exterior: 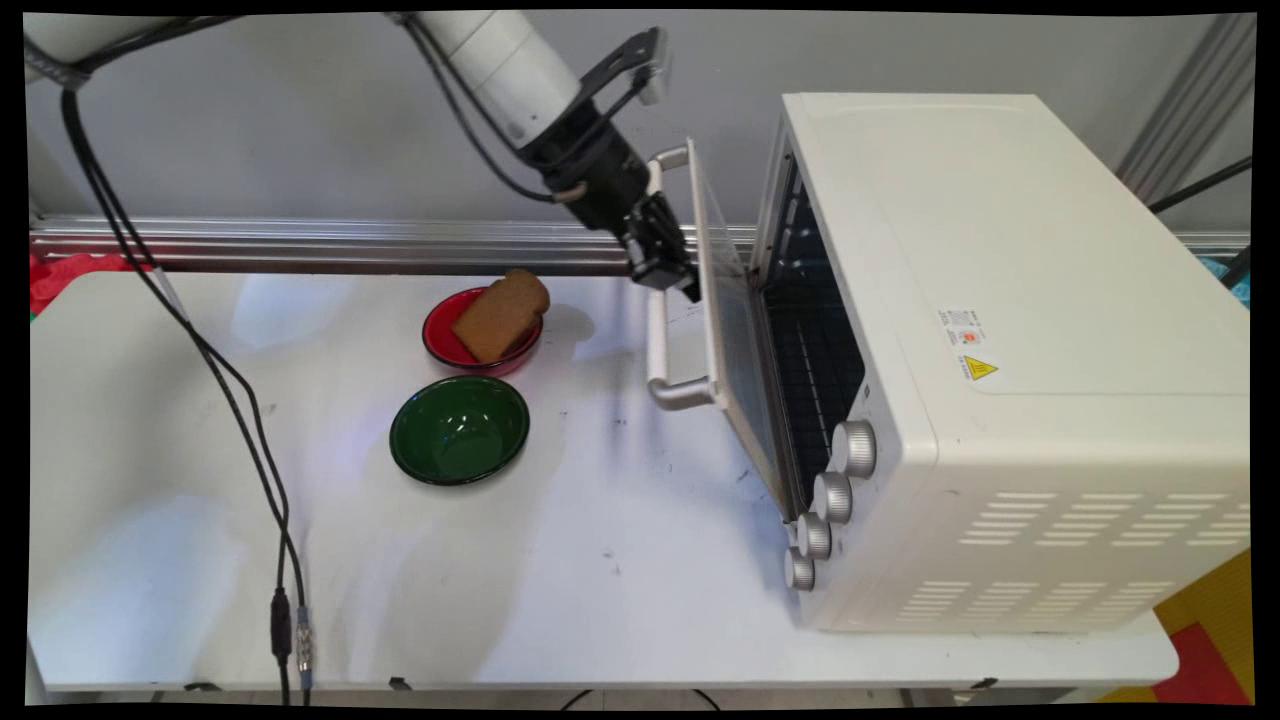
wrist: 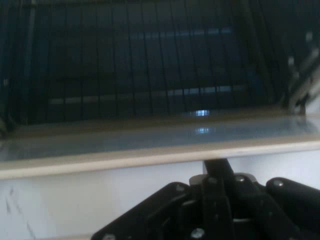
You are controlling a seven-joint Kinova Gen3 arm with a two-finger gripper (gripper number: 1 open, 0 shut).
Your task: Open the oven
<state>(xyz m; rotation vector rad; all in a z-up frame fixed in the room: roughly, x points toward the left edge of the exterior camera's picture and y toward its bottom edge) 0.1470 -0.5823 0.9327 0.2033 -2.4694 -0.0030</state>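
Observation:
A white toaster oven (exterior: 1000,300) stands on the right of the table, its glass door (exterior: 735,340) hanging partly open towards the left. My gripper (exterior: 678,280) is shut, and its tip sits in the gap between the door's silver handle (exterior: 660,340) and the glass pane, near the door's upper part. In the hand view the joined fingers (wrist: 216,167) meet the door's pale top edge (wrist: 125,157). Beyond that edge lies the dark oven cavity with its wire rack (wrist: 150,65). Nothing is held between the fingers.
A slice of brown bread (exterior: 497,315) leans in a red bowl (exterior: 440,340) left of the oven door. A green bowl (exterior: 459,430) stands empty just in front of it. Black cables (exterior: 250,430) hang over the table's left side. Four silver knobs (exterior: 832,495) line the oven's front.

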